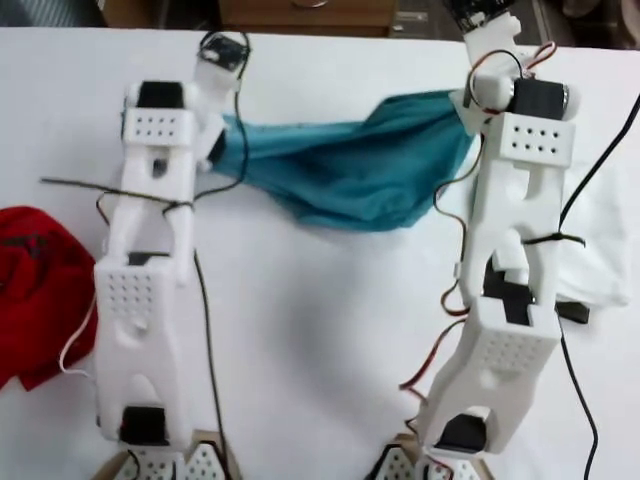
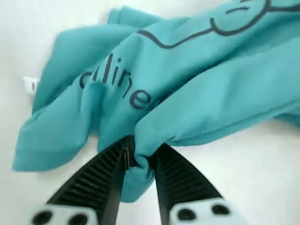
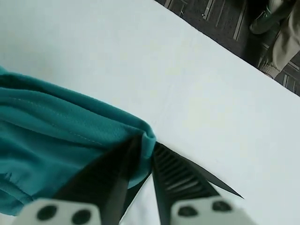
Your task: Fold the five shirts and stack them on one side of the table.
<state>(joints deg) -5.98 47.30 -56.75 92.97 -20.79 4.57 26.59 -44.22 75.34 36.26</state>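
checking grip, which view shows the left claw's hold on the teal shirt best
Left wrist view: the left claw pinches a fold of the teal shirt close up. The high view shows the shirt stretched out, held at each end. The right wrist view shows the right claw pinching its other end.

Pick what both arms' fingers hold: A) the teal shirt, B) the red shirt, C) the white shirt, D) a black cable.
A: the left arm's fingers and the right arm's fingers each clamp an edge of the teal shirt, which spans between the arms.
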